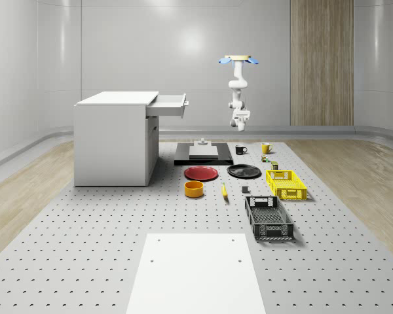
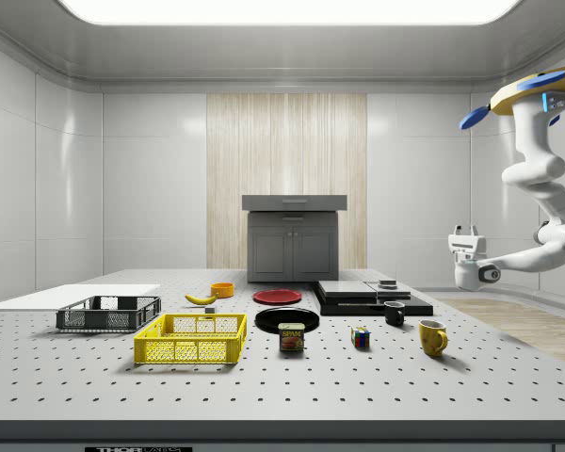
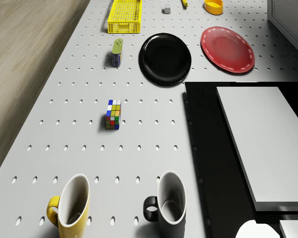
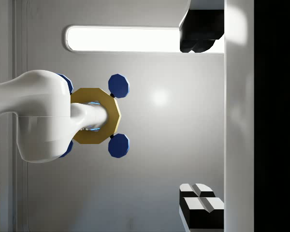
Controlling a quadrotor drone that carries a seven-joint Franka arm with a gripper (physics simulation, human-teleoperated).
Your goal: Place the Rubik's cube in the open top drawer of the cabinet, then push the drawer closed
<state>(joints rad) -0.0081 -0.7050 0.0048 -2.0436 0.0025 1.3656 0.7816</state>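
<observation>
Drone view puts the Rubik's cube [image 3: 113,114] on the perforated surface [image 3: 139,148], near the black plate [image 3: 165,58] and apart from the 2 mugs, yellow [image 3: 72,207] and black [image 3: 168,203]. The drone [image 1: 236,60] hovers high beyond those mugs. Its hand [image 2: 465,233] hangs in the air holding nothing, fingers spread. The cabinet's top drawer [image 1: 170,104] stands open.

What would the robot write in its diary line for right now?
drone: hovering beyond the mugs | gripper: in the air, holding nothing | Rubik's cube: on table, untouched | top drawer: open
</observation>
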